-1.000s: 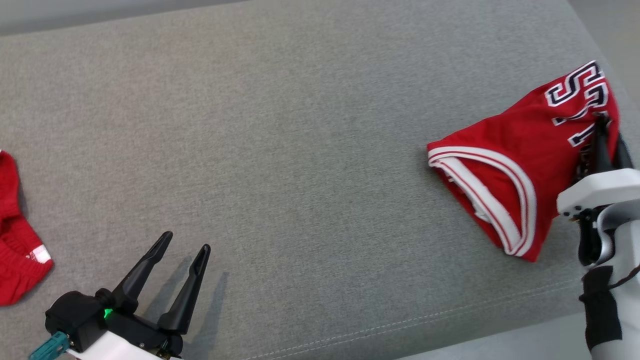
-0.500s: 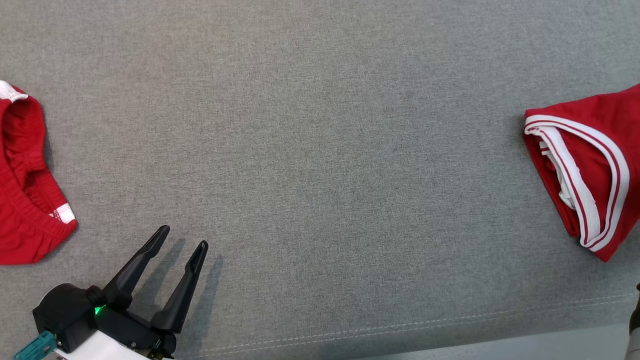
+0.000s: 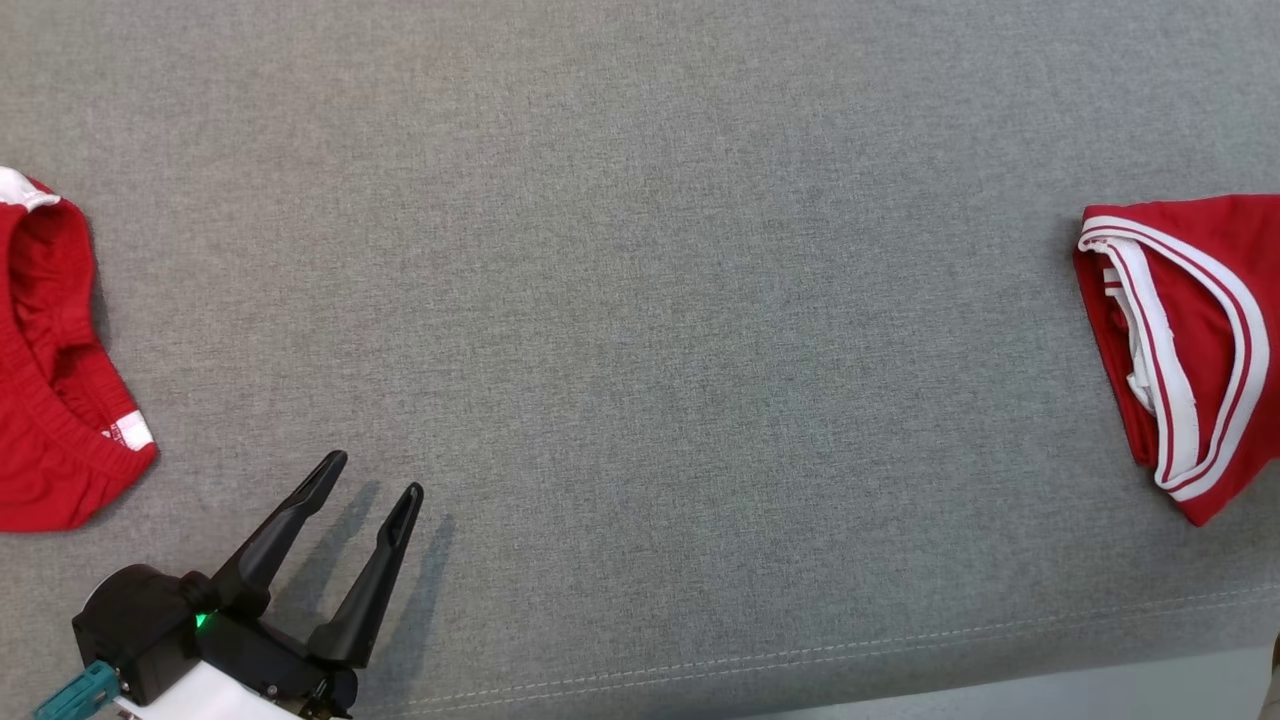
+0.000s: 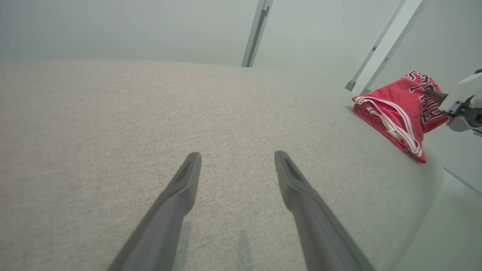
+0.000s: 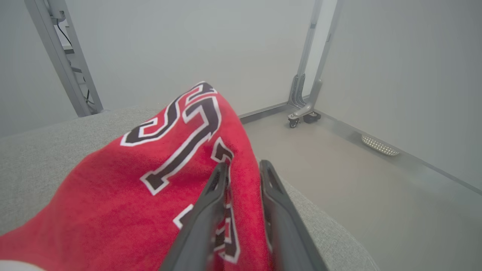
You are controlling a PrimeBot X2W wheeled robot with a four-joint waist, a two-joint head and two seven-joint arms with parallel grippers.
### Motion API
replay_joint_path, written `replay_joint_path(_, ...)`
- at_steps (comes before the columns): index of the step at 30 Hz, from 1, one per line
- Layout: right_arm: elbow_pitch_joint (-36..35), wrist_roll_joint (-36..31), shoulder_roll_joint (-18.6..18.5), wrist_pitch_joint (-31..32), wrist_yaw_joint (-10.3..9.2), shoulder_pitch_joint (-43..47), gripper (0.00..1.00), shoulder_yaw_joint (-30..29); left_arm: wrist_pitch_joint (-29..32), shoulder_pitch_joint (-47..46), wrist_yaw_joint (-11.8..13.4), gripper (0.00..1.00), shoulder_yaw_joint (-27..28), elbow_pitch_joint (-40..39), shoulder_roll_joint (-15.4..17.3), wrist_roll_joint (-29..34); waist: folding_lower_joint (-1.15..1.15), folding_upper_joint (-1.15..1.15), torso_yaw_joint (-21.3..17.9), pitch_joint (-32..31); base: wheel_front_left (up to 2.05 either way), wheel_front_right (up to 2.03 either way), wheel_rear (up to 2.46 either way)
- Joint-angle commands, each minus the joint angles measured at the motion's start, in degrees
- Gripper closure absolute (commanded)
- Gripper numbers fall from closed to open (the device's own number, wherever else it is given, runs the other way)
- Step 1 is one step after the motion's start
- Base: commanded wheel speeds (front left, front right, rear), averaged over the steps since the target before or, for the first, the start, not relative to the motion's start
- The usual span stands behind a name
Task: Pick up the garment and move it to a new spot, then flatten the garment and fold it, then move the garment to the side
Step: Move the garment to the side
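The garment (image 3: 1190,340) is a red jersey with white-striped trim, lying bunched at the right end of the grey cushion (image 3: 640,300). In the left wrist view the garment (image 4: 395,109) rises toward my right gripper (image 4: 433,96). The right wrist view shows the right gripper (image 5: 244,167) with its fingers a narrow gap apart. A fold of the lettered garment (image 5: 150,177) sits between them. My left gripper (image 3: 372,476) hovers open over bare cushion near the front left. Nothing lies between the fingers of the left gripper (image 4: 237,156).
A second red cloth (image 3: 50,400) with a white tag lies at the cushion's left edge. The stitched front edge (image 3: 800,650) runs along the bottom. Beyond the garment the cushion ends over bare floor (image 5: 339,162), with metal frame posts (image 5: 64,60) nearby.
The head camera has shifted, so my right arm and the garment's lettered part now lie past the right edge. My left gripper keeps its open stance.
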Motion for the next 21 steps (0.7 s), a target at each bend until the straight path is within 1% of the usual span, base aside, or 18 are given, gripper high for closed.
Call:
replay_joint_path(1,-1.6,-1.6,-0.8,-0.3,-0.01,-1.3,0.00,0.8,-0.3,-2.4,0.0,0.00,2.0,-1.0,1.3,0.2,0.00,0.00,0.1,-0.3,0.00,0.00,0.00)
replay_joint_path(6,-3.2,-3.6,-0.8,-0.8,-0.01,-0.7,0.00,-0.5,-0.3,-2.6,0.0,0.00,1.8,0.3,-0.1,0.4,0.00,0.00,0.4,-2.6,0.00,0.00,0.00)
replay_joint_path(9,-4.2,-3.8,-0.8,-1.1,-0.01,0.2,0.00,1.5,-0.3,-2.7,0.0,0.00,2.1,1.8,-1.5,0.8,0.00,0.00,0.4,-4.8,0.00,0.00,0.00)
replay_joint_path(14,-5.6,-1.9,-0.8,-1.4,-0.01,3.2,0.00,9.0,-0.3,-2.5,0.0,0.00,4.3,6.0,-5.1,2.3,0.00,0.00,0.4,-9.4,0.00,0.00,0.00)
replay_joint_path(17,-6.1,1.2,-0.8,-1.4,-0.01,5.8,0.00,15.4,-0.3,-2.2,0.0,0.00,6.2,9.0,-7.5,3.8,0.00,0.00,0.6,-12.3,0.00,0.00,0.00)
replay_joint_path(18,-6.1,1.2,-0.8,-1.4,-0.01,5.8,0.00,15.4,-0.3,-2.2,0.0,0.00,6.2,9.0,-7.5,3.8,0.00,0.00,0.6,-12.3,0.00,0.00,0.00)
replay_joint_path(21,-7.8,5.4,-0.8,-1.4,-0.01,9.3,0.00,22.2,-0.3,-2.0,0.0,0.00,8.1,11.8,-9.9,5.5,0.00,0.00,0.9,-14.9,0.00,0.00,0.00)
